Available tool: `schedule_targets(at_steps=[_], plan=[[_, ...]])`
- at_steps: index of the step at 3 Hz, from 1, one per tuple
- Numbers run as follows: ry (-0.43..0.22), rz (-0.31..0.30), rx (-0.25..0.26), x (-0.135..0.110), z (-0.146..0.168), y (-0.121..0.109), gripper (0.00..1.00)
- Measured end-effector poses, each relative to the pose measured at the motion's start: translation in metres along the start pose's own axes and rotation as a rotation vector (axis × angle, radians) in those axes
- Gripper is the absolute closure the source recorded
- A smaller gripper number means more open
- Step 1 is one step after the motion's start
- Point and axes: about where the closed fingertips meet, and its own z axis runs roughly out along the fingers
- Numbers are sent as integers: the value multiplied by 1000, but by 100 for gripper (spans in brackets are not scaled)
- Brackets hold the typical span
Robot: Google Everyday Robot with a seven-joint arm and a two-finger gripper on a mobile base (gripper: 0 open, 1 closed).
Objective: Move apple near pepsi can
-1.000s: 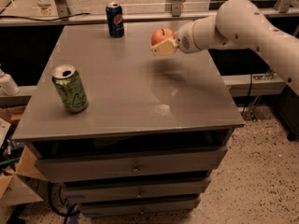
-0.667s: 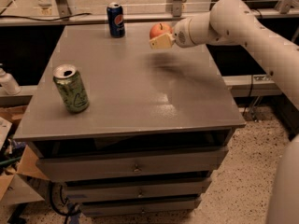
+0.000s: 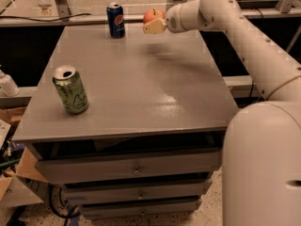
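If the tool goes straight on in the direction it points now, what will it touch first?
Probably the pepsi can. The tool, holding the apple above the far edge of the table, points toward it; nothing lies between. Depth is unclear, so it might pass beside it.

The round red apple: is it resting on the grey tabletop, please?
No, the claw holds the round red apple up over the grey tabletop.

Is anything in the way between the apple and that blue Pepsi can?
Nothing visible. The tool holds the apple beside the pepsi can, with only table surface between them; the green can stands far off.
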Motion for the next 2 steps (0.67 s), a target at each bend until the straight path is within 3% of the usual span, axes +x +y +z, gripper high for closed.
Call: schedule_targets(at_steps=[2], plan=[[19, -87, -66, -24, 52, 20, 100]])
